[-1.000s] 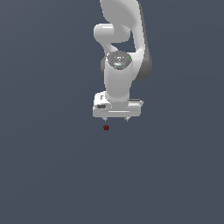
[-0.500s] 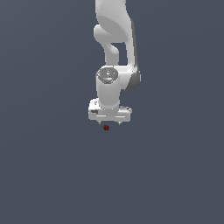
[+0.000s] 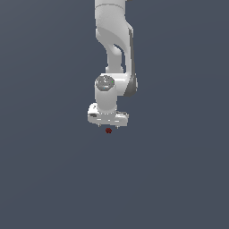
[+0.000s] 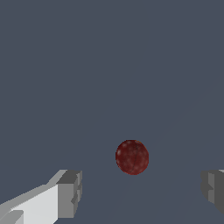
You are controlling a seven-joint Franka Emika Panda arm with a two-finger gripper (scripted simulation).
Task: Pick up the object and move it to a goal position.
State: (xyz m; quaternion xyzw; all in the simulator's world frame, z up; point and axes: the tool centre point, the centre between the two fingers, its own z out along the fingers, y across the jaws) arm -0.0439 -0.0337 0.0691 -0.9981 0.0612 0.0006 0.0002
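Observation:
The object (image 3: 108,130) is a tiny dark red, roundish, bumpy blob on the grey floor, just below the white gripper (image 3: 108,126) in the exterior view. In the wrist view the object (image 4: 132,156) lies between the two grey fingertips (image 4: 70,192), a little ahead of them and touching neither. The gripper (image 4: 140,192) is open wide and empty, pointing down right over the object.
The floor (image 3: 179,179) is plain dark grey all round. The white arm (image 3: 114,53) rises above the gripper to the exterior view's upper edge.
The arm has reached forward and down over the last second. The gripper has moved from beside the object to straight above it. The object has not moved.

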